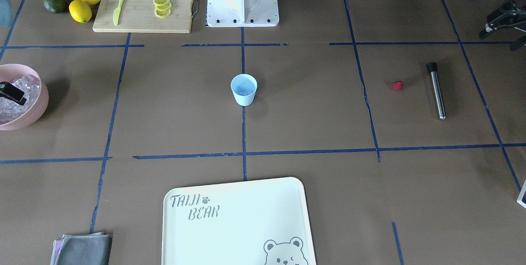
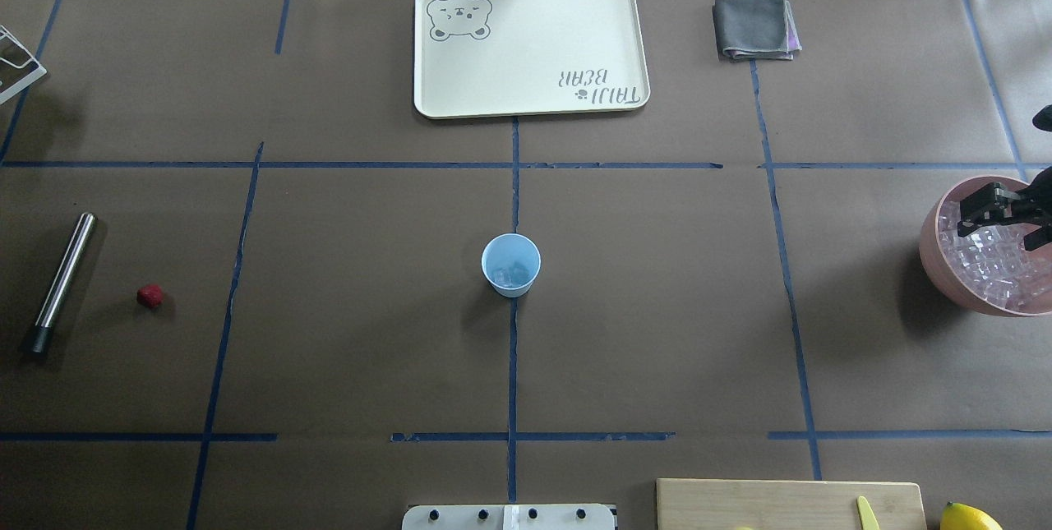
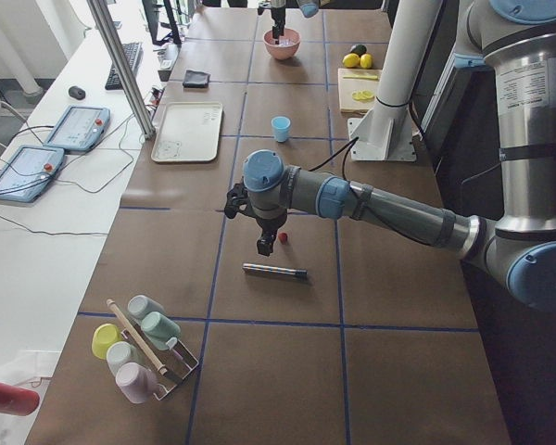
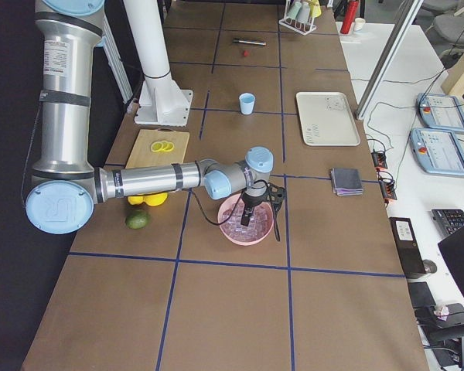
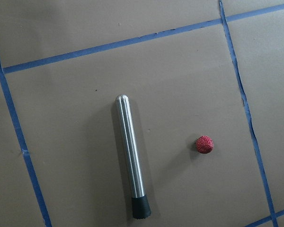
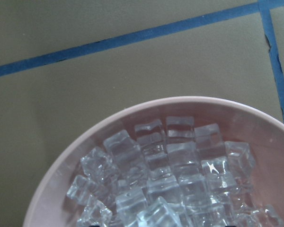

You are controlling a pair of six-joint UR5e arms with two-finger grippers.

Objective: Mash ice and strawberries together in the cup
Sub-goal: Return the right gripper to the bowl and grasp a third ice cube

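Arms poised over ingredients

The right gripper (image 2: 997,232), jaws apart, hangs over ice (image 6: 170,165) in the pink bowl (image 2: 933,259); the cup (image 2: 510,265) stands well to its left. The strawberry (image 2: 149,296) lies near the left gripper (image 3: 265,247), whose jaws are open.

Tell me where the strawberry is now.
In the overhead view, the strawberry lies far left, just right of the metal rod, not touching it.

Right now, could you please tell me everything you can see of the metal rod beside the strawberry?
The metal rod is a slim, polished, steel-looking cylinder with one rounded end and a black cap on the other. It lies flat on the brown table, beside the strawberry but apart from it; nothing else touches it.
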